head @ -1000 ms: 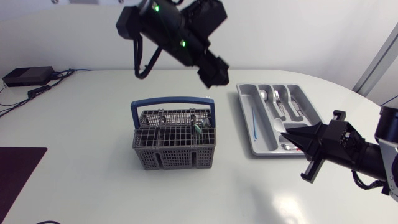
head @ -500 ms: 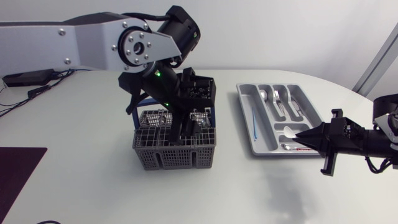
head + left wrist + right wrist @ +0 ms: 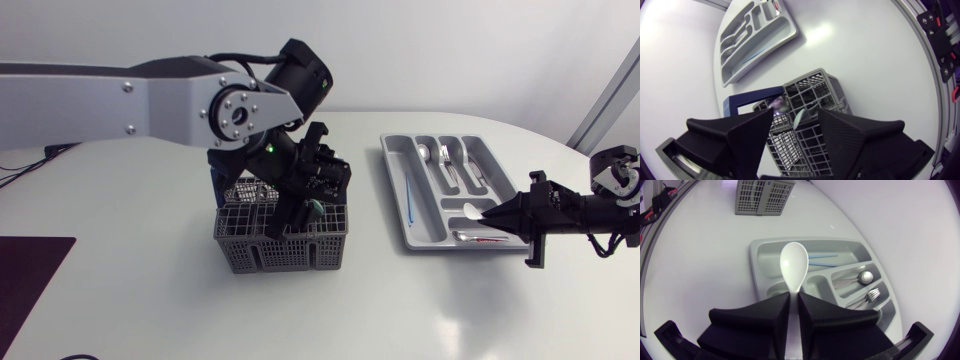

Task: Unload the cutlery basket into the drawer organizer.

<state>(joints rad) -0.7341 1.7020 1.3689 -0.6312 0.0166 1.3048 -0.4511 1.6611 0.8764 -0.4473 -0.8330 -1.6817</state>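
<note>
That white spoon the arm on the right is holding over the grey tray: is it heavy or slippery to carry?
Probably light: the white spoon looks like thin plastic. It seems stiff, since it sticks straight out of the right jaws without sagging. It may be slippery, as its surface looks smooth and glossy and only the handle end is pinched.

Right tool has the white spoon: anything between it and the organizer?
Nothing visible does. The white spoon in the right tool points out over the organizer, whose compartments lie open just ahead of it.
</note>
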